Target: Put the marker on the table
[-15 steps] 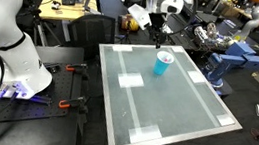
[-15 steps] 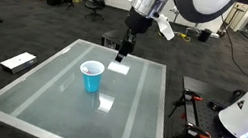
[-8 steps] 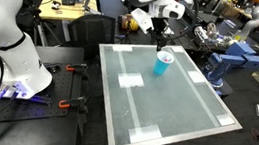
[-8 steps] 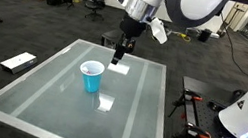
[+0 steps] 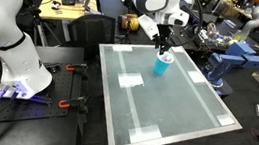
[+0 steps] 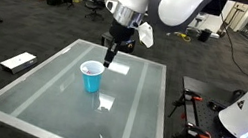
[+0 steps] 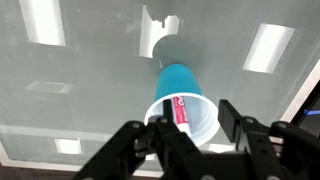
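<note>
A cyan cup (image 5: 163, 64) stands on the pale grey-green table (image 5: 169, 113), near its far edge; it also shows in an exterior view (image 6: 91, 76) on the table (image 6: 52, 103). In the wrist view the cup (image 7: 180, 85) holds the reddish-pink marker (image 7: 179, 110), which leans against the inner wall. My gripper (image 7: 195, 120) is open just above the cup's rim, with the left finger over the mouth, the right finger just outside the rim and the marker close to the left finger (image 7: 160, 122). The gripper shows in both exterior views (image 5: 161, 46) (image 6: 109, 61).
White tape patches (image 5: 130, 81) (image 6: 105, 102) lie on the table top. Cluttered workbenches (image 5: 68, 4) stand behind the table. A white robot base (image 5: 15, 63) stands beside it, and a blue stand (image 5: 226, 63) on the other side. A white board (image 6: 18, 61) lies on the floor.
The gripper has moved sideways from beside the cup to the edge of its rim and has come down towards the rim. The cup has not moved.
</note>
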Robot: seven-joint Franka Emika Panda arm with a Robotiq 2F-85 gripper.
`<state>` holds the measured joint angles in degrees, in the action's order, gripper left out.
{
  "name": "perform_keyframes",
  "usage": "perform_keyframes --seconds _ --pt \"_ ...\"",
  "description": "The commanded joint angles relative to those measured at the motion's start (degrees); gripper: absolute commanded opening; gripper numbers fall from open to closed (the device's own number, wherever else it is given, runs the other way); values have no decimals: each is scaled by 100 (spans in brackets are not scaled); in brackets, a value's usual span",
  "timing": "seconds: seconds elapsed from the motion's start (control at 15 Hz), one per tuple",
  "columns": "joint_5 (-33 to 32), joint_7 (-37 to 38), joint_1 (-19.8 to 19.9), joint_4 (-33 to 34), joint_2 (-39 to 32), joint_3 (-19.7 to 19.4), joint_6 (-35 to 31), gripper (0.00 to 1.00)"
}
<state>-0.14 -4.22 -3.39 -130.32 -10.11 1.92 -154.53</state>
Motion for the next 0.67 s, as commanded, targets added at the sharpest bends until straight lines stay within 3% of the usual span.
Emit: perform_keyframes --seconds 0.0,0.6 --pt "-1 103 44 356 -371 22 -86 51" --pt "-38 108 30 885 -1021 20 -107 48"
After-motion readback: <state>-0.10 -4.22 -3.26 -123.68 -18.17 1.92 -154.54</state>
